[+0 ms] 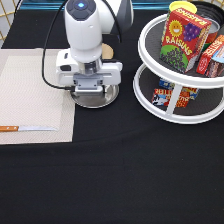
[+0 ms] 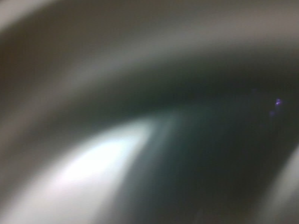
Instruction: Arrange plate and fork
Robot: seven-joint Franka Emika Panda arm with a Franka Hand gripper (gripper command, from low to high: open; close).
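1. Over the black table, my jaws hung low at the plate, the hand so close above it that only the plate's front rim showed beneath my housing in the exterior view.
2. Whether my jaws were released or clenched on the rim I cannot tell; the hand's body hid them.
3. Close up, the wrist view showed only curved shiny metal, which I took for the plate's inner surface right under the camera.
4. That plate sat on bare table, its left edge just beside the right edge of the beige placemat and barely overlapping it, toward the exterior view's top.
5. A knife lay on the placemat near its bottom edge, well apart from the plate.
6. I could see no fork anywhere in either view.
7. A wooden disc peeked out behind my arm, and a two-tier white rack with a raisin box stood at the exterior view's right.
8. My judgement: the plate step was in hand, the plate not yet resting on the placemat, and my jaws were moving it left, with or without a firm hold on that thin, slippery rim.
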